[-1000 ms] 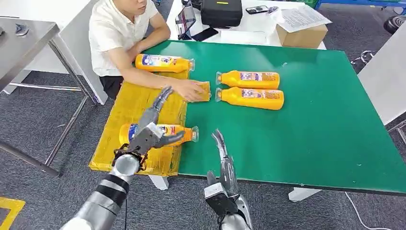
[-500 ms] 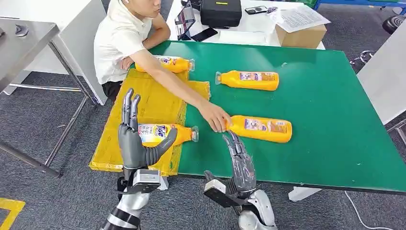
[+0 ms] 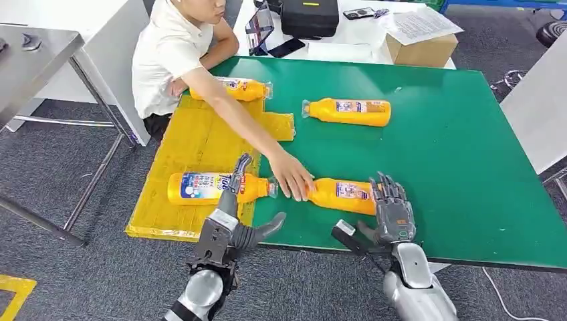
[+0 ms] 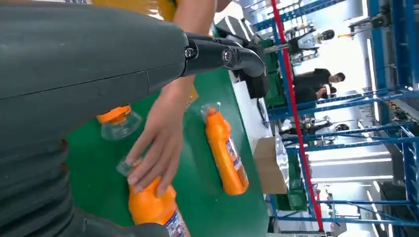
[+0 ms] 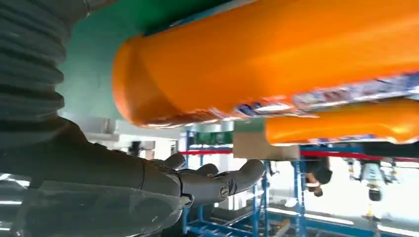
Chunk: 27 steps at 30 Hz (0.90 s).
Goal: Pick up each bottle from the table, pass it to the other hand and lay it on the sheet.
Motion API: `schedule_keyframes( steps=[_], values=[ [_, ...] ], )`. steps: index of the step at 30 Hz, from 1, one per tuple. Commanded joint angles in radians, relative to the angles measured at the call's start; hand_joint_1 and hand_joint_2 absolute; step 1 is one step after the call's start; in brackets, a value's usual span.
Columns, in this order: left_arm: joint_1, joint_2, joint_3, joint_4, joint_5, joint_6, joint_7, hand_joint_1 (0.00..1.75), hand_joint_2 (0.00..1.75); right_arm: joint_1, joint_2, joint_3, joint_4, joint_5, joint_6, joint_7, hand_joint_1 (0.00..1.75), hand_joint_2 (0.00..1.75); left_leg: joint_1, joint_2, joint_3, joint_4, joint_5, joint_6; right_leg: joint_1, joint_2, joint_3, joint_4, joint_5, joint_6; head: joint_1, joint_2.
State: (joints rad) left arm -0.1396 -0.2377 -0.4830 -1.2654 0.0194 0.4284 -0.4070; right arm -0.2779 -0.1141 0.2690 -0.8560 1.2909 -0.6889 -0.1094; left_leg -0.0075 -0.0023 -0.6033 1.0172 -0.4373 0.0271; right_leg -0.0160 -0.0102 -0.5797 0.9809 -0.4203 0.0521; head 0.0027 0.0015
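Observation:
Two orange bottles lie on the yellow sheet [image 3: 200, 144]: one near the front [image 3: 214, 188] and one at the back [image 3: 234, 89]. A third bottle [image 3: 348, 112] lies on the green table [image 3: 455, 154]. A fourth bottle [image 3: 341, 195] lies near the front edge, and a person's hand [image 3: 292, 177] rests on its cap end. My right hand [image 3: 391, 210] stands at that bottle's base end with fingers spread, holding nothing; the right wrist view shows the bottle [image 5: 276, 64] close over the fingers [image 5: 217, 180]. My left hand [image 3: 234, 221] is open by the sheet's front right corner.
A person in a white shirt [image 3: 164, 53] sits at the table's back left, one arm stretched across the sheet. Behind the table stand a black case [image 3: 309, 17] and a cardboard box [image 3: 421, 47]. A metal table [image 3: 33, 53] stands at the left.
The person has slid the near bottle left and toward the front edge. My right hand has moved right to that bottle's base end. My left hand has dropped lower and shifted right.

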Motion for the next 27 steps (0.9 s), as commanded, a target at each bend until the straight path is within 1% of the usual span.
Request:
schedule_keyframes(
  steps=[1, 2, 3, 5, 7, 10, 12, 14, 15, 16, 17, 19, 21, 22, 23, 25, 27],
  values=[
    [-0.019, 0.036, -0.035, 0.034, -0.016, -0.003, 0.007, 0.0, 1.75, -0.076, -0.034, 0.054, 0.123, 0.036, 0.063, 0.089, 0.0, 1.75, 0.001, 0.001, 0.003, -0.001, -0.001, -0.002, 0.001, 0.002, 0.002, -0.001, 0.0, -0.002, 0.0, 0.0],
    [-0.016, 0.036, -0.034, 0.028, -0.023, -0.001, 0.006, 0.0, 1.75, -0.076, -0.037, 0.056, 0.118, 0.045, 0.065, 0.102, 0.0, 1.75, 0.001, 0.002, 0.004, -0.001, -0.001, -0.002, 0.001, 0.003, 0.003, -0.001, -0.001, -0.002, 0.0, 0.0],
    [-0.012, 0.035, -0.031, 0.02, -0.029, -0.001, 0.008, 0.0, 1.75, -0.08, -0.041, 0.055, 0.117, 0.042, 0.093, 0.115, 0.0, 1.75, 0.001, 0.002, 0.003, -0.001, -0.001, -0.002, 0.001, 0.002, 0.002, -0.001, 0.0, -0.002, 0.0, 0.0],
    [-0.01, 0.033, -0.026, 0.019, -0.03, -0.008, 0.014, 0.0, 1.75, -0.094, -0.048, 0.05, 0.124, 0.011, 0.164, 0.117, 0.0, 1.75, 0.001, 0.001, 0.003, -0.001, -0.001, -0.001, 0.001, 0.002, 0.003, -0.001, 0.0, -0.002, 0.0, 0.0],
    [-0.013, 0.031, -0.028, 0.023, -0.03, -0.014, 0.014, 0.0, 1.75, -0.114, -0.046, 0.034, 0.158, -0.035, 0.206, 0.098, 0.0, 1.75, 0.001, 0.001, 0.004, -0.001, -0.001, -0.002, 0.001, 0.002, 0.004, -0.001, 0.0, -0.002, 0.0, 0.0],
    [-0.013, 0.031, -0.028, 0.023, -0.03, -0.014, 0.014, 0.0, 1.75, -0.114, -0.046, 0.034, 0.158, -0.035, 0.206, 0.098, 0.0, 1.75, 0.001, 0.001, 0.003, -0.001, 0.0, -0.001, 0.001, 0.001, 0.003, -0.001, 0.0, -0.002, 0.0, 0.0],
    [-0.018, 0.031, -0.031, 0.028, -0.029, -0.02, 0.013, 0.0, 1.75, -0.136, -0.044, 0.037, 0.207, -0.047, 0.239, 0.1, 0.0, 1.75, 0.001, 0.0, 0.005, -0.001, 0.0, -0.002, 0.001, 0.001, 0.005, -0.002, 0.0, -0.003, 0.0, 0.0],
    [-0.026, 0.03, -0.035, 0.032, -0.024, -0.024, 0.014, 0.0, 1.75, -0.169, -0.044, 0.03, 0.282, -0.093, 0.309, 0.078, 0.0, 1.75, 0.001, 0.0, 0.005, -0.002, 0.001, -0.001, 0.001, 0.001, 0.005, -0.002, 0.0, -0.003, 0.0, 0.0],
    [-0.029, 0.029, -0.035, 0.033, -0.018, -0.026, 0.015, 0.0, 1.75, -0.183, -0.049, 0.032, 0.312, -0.106, 0.343, 0.064, 1.48, 1.75, 0.002, 0.001, 0.005, -0.002, 0.001, -0.001, 0.001, 0.002, 0.006, -0.002, 0.0, -0.003, 0.0, 0.0],
    [-0.033, 0.03, -0.038, 0.035, -0.016, -0.028, 0.015, 0.0, 1.75, -0.192, -0.052, 0.03, 0.334, -0.121, 0.362, 0.045, 1.75, 1.75, 0.001, 0.001, 0.005, -0.001, 0.001, -0.001, 0.001, 0.002, 0.005, -0.002, 0.001, -0.003, 0.0, 0.0],
    [-0.037, 0.029, -0.039, 0.038, -0.009, -0.031, 0.015, 0.0, 1.75, -0.201, -0.054, 0.022, 0.366, -0.145, 0.388, 0.03, 1.75, 1.75, 0.001, 0.001, 0.004, -0.001, 0.001, 0.0, 0.001, 0.002, 0.004, -0.002, 0.001, -0.001, 0.0, 0.0],
    [-0.043, 0.029, -0.047, 0.042, -0.005, -0.036, 0.015, 0.0, 1.75, -0.207, -0.058, 0.027, 0.403, -0.157, 0.42, 0.011, 1.75, 1.75, 0.001, -0.001, 0.006, -0.002, 0.002, 0.0, 0.001, 0.0, 0.006, -0.003, 0.001, -0.002, 0.0, 0.0],
    [-0.045, 0.029, -0.051, 0.044, -0.001, -0.038, 0.014, 0.0, 1.75, -0.201, -0.059, 0.028, 0.412, -0.177, 0.448, -0.019, 1.75, 1.75, 0.001, -0.001, 0.008, -0.001, 0.002, 0.0, 0.001, -0.002, 0.008, -0.003, 0.001, -0.001, 0.0, 0.0],
    [-0.047, 0.029, -0.054, 0.047, 0.003, -0.04, 0.011, 0.0, 1.75, -0.191, -0.059, 0.014, 0.405, -0.221, 0.481, -0.063, 1.75, 1.75, 0.001, -0.001, 0.009, -0.002, 0.003, 0.0, 0.001, -0.002, 0.008, -0.003, 0.001, -0.002, 0.001, 0.0],
    [-0.047, 0.029, -0.054, 0.047, 0.004, -0.04, 0.011, 0.0, 1.75, -0.189, -0.059, 0.014, 0.405, -0.223, 0.481, -0.065, 1.75, 1.75, 0.001, 0.0, 0.01, -0.001, 0.002, 0.001, 0.001, -0.001, 0.009, -0.003, 0.001, -0.001, 0.0, 0.0],
    [-0.052, 0.03, -0.058, 0.055, 0.017, -0.043, -0.005, 0.0, 1.75, -0.157, -0.054, -0.044, 0.367, -0.374, 0.58, -0.209, 1.75, 1.75, 0.002, -0.003, 0.01, -0.002, 0.003, 0.0, 0.002, -0.004, 0.01, -0.004, 0.002, -0.002, 0.0, 0.0],
    [-0.054, 0.031, -0.058, 0.057, 0.026, -0.044, -0.015, 0.0, 1.75, -0.135, -0.058, -0.04, 0.336, -0.427, 0.615, -0.252, 1.75, 1.75, 0.002, -0.003, 0.014, -0.002, 0.003, 0.0, 0.002, -0.004, 0.009, -0.005, 0.001, -0.001, 0.0, 0.0]
  ],
)
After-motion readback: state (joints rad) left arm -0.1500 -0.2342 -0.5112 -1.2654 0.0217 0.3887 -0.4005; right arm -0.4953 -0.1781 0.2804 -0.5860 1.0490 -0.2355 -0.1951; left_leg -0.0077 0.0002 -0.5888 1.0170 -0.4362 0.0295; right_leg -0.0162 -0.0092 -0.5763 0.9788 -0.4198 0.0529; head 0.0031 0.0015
